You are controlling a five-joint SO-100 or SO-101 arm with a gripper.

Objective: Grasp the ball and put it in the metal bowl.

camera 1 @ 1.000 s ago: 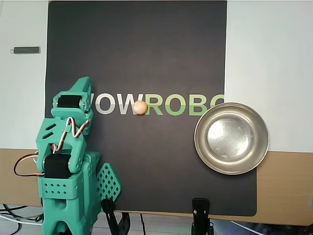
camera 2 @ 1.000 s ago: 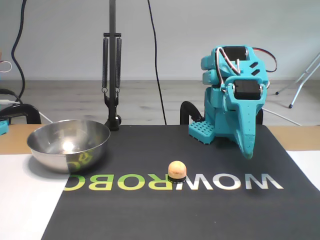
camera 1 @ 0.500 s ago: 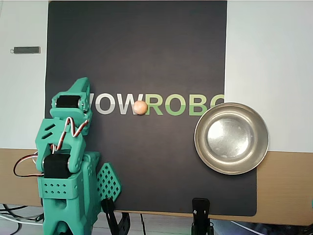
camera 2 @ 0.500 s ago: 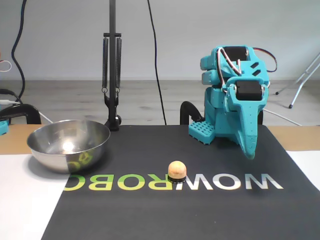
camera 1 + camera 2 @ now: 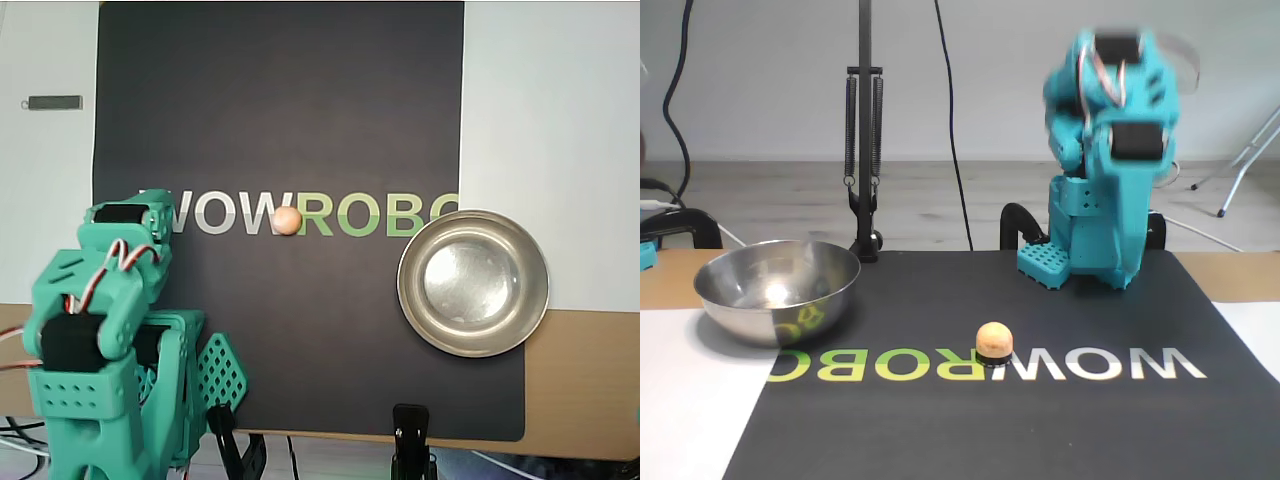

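While the teal printed arm (image 5: 110, 330) sits folded at seven o'clock in the overhead view, the small pale orange ball (image 5: 287, 220) rests mid-mat on the lettering of the black mat (image 5: 280, 100), open mat all around. Shiny round steel bowl (image 5: 473, 283) sits at four o'clock, overhanging the mat's right edge. Jaw state: can't tell.

A small, smooth, pale orange-tan ball (image 5: 287, 220) (image 5: 994, 340) rested on the dark mat's printed lettering, between the white and green letters. Well apart from it, a shiny, shallow metal bowl (image 5: 473, 283) (image 5: 777, 290) sat upright and empty at the mat's edge.
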